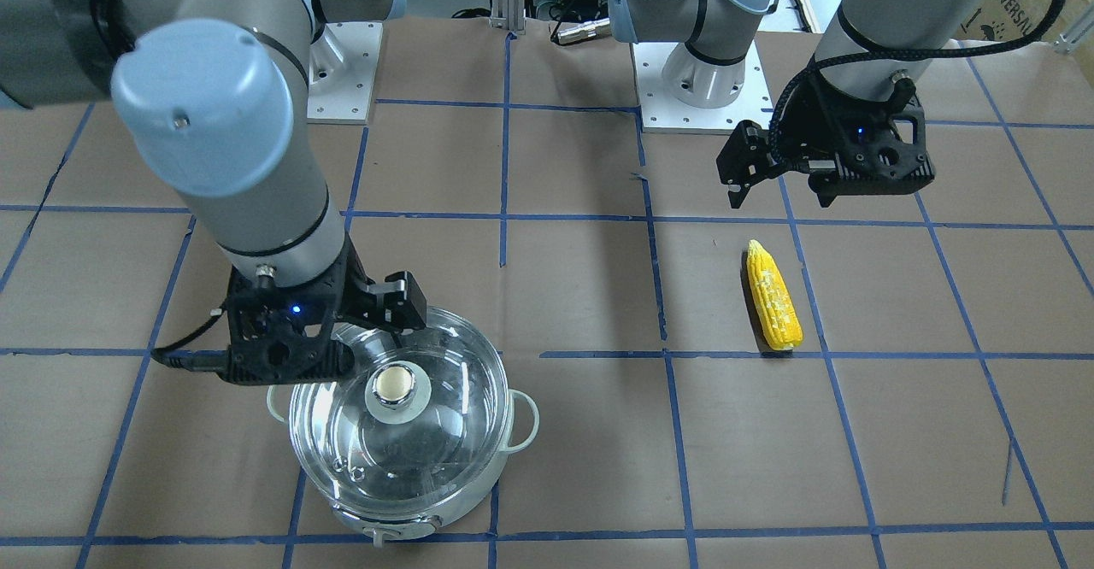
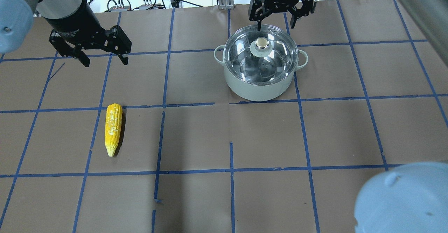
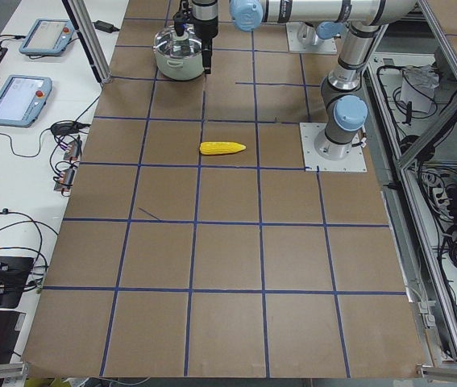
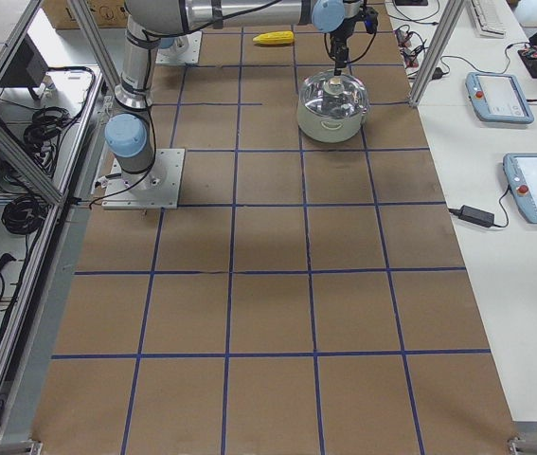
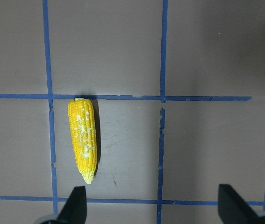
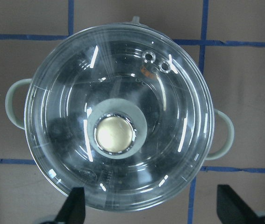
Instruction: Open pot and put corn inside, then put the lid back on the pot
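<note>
While the corn (image 2: 113,128) lies on its side on the counter (image 2: 210,138), its long axis runs near-to-far, with the tapered tip toward the robot (blunt end away). Beyond it the left claw (image 2: 105,63) hangs with jaws spread wide, holding nothing. Well off to the right sits the pot (image 2: 245,89), with the lid (image 2: 280,56) seated on it. The right claw (image 2: 275,25), jaws apart, hovers over the lid's far edge, clear of the knob (image 2: 261,43).
</note>
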Motion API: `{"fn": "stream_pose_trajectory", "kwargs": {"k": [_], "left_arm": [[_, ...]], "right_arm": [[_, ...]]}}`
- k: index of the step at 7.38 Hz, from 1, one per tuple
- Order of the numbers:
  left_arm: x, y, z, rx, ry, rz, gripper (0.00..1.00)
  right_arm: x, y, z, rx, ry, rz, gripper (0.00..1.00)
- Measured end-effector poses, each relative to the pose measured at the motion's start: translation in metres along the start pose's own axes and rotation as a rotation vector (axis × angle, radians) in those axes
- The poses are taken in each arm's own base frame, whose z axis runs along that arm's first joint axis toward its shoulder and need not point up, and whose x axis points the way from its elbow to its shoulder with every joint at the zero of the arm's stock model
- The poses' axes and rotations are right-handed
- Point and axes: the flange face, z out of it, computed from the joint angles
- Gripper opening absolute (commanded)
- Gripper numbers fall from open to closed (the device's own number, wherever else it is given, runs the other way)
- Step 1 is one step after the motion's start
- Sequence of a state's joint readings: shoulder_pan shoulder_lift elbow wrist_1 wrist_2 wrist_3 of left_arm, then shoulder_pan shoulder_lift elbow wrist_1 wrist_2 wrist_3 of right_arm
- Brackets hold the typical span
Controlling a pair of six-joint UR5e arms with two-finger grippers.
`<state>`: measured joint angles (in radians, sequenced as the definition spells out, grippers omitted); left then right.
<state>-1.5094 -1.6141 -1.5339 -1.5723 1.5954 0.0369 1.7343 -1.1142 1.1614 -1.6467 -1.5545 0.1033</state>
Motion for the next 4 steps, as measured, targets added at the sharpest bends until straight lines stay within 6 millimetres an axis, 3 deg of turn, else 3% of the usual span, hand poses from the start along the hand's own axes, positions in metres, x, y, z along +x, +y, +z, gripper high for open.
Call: {"fn": "stream_pose_trajectory", "kwargs": {"k": [2,4], "left_arm": [[0.000,0.001,-0.001,0.002,0.000,0.000,1.00],[0.000,0.002,-0.001,0.002,0.000,0.000,1.00]], "right_arm": [[-0.018,-0.021,0.024,0.008,-0.002,-0.026,0.98],[-0.023,-0.030,0.046,0.001,0.000,-0.036,0.97]]}}
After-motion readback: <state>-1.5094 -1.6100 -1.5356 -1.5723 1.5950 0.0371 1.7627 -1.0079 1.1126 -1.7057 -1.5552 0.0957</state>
